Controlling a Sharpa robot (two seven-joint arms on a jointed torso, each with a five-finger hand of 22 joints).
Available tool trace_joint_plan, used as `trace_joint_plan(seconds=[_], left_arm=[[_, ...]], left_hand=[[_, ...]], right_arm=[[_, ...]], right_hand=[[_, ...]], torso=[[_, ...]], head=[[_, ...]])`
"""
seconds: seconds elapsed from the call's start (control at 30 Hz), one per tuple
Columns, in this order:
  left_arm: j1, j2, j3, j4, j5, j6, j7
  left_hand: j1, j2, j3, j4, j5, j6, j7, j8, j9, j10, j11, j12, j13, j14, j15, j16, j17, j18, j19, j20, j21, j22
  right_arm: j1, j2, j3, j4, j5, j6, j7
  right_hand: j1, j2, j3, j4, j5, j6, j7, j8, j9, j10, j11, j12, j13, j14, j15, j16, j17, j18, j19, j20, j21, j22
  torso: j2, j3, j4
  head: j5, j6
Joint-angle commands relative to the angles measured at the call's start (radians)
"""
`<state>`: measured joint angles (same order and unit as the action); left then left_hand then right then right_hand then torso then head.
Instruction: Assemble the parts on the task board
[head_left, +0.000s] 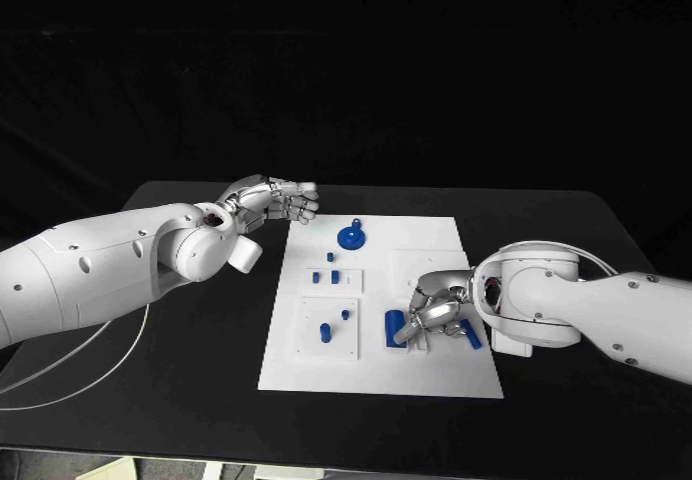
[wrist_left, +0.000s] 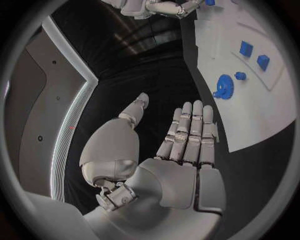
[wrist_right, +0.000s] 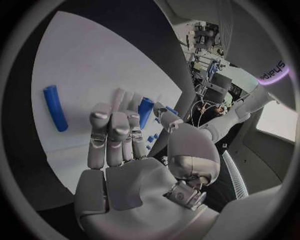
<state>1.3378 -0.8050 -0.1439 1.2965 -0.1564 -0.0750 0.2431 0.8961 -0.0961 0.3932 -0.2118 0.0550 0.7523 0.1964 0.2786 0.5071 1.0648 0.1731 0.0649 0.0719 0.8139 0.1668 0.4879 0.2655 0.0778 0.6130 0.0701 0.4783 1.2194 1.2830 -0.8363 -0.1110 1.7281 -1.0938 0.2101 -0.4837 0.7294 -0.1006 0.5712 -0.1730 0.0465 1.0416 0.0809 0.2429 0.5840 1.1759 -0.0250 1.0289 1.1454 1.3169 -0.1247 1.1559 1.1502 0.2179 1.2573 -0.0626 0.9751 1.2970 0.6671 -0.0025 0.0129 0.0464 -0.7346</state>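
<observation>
The white task board (head_left: 433, 240) lies mid-table. My right hand (head_left: 437, 311) hovers low over its right side, and a short blue peg (head_left: 470, 335) lies on the board beside the hand, not held (wrist_right: 145, 111). A blue cylinder (head_left: 394, 328) lies flat just beside that hand's fingertips (wrist_right: 55, 107). A blue gear (head_left: 351, 237) rests near the board's far edge (wrist_left: 223, 86). My left hand (head_left: 274, 201) hangs above the black table off the board's far left corner, palm flat and fingers straight (wrist_left: 187, 135), holding nothing.
Small blue squares (head_left: 327, 275) sit in a raised white block on the board's left half, and two blue pieces lie on a second block (head_left: 329, 325). A white cable (head_left: 87, 360) loops over the table's left side.
</observation>
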Motion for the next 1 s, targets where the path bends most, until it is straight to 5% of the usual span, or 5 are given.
trace_joint_plan(seconds=[0.03,0.33,0.6,1.0], left_arm=[[0.001,0.003,0.001,0.001,-0.003,0.014,0.007],[0.001,0.005,0.0,-0.001,-0.003,0.016,0.006],[0.001,0.009,0.0,-0.003,-0.003,0.016,0.005],[0.001,0.012,-0.002,-0.003,-0.003,0.017,0.003]], left_hand=[[-0.008,-0.002,-0.001,0.006,-0.003,-0.006,0.003,0.004,-0.001,-0.005,-0.001,0.004,-0.001,-0.005,0.003,-0.005,0.002,0.01,0.006,-0.001,-0.006,0.001],[-0.008,-0.002,-0.001,0.006,-0.003,-0.006,0.003,0.004,-0.002,-0.005,-0.001,0.004,-0.001,-0.005,0.003,-0.006,0.002,0.01,0.006,-0.001,-0.007,0.001],[-0.008,-0.002,-0.001,0.007,-0.003,-0.006,0.003,0.005,-0.002,-0.005,-0.001,0.004,-0.001,-0.005,0.003,-0.006,0.002,0.01,0.006,-0.001,-0.007,0.002],[-0.008,-0.003,-0.001,0.007,-0.003,-0.006,0.003,0.005,-0.002,-0.005,-0.001,0.004,-0.001,-0.005,0.003,-0.006,0.003,0.01,0.006,-0.001,-0.007,0.002]], right_arm=[[-0.004,-0.015,-0.004,0.003,0.001,-0.056,0.02],[0.015,-0.031,0.001,-0.017,0.037,-0.093,0.071],[0.026,-0.056,0.031,-0.037,0.081,-0.117,0.088],[0.052,-0.137,0.032,-0.054,-0.016,0.023,-0.022]], right_hand=[[-0.004,-0.019,-0.005,-0.002,0.002,0.001,0.006,0.003,0.001,0.003,0.001,-0.004,0.002,0.003,-0.004,-0.004,0.001,0.044,0.002,0.002,0.003,0.001],[-0.014,-0.04,-0.023,-0.007,0.003,-0.014,0.01,-0.002,0.001,0.005,0.004,-0.002,0.004,0.002,-0.002,-0.008,-0.002,0.044,0.001,0.0,-0.001,-0.002],[-0.017,-0.04,-0.039,-0.012,0.004,-0.04,0.016,-0.014,-0.001,0.008,0.009,0.002,0.007,0.004,0.001,-0.01,-0.004,0.044,0.003,-0.005,-0.003,-0.005],[0.037,-0.018,-0.016,-0.041,0.004,-0.042,0.017,-0.012,0.004,0.006,0.01,0.004,0.01,0.005,0.003,-0.011,-0.005,0.044,0.006,-0.011,-0.005,-0.008]], torso=[[0.0,-0.0004,-0.0005],[-0.001,-0.0001,-0.0013],[0.0,0.0017,-0.0011],[-0.001,0.0011,-0.0005]], head=[[-0.001,0.004],[-0.015,0.013],[-0.022,0.019],[-0.05,0.026]])
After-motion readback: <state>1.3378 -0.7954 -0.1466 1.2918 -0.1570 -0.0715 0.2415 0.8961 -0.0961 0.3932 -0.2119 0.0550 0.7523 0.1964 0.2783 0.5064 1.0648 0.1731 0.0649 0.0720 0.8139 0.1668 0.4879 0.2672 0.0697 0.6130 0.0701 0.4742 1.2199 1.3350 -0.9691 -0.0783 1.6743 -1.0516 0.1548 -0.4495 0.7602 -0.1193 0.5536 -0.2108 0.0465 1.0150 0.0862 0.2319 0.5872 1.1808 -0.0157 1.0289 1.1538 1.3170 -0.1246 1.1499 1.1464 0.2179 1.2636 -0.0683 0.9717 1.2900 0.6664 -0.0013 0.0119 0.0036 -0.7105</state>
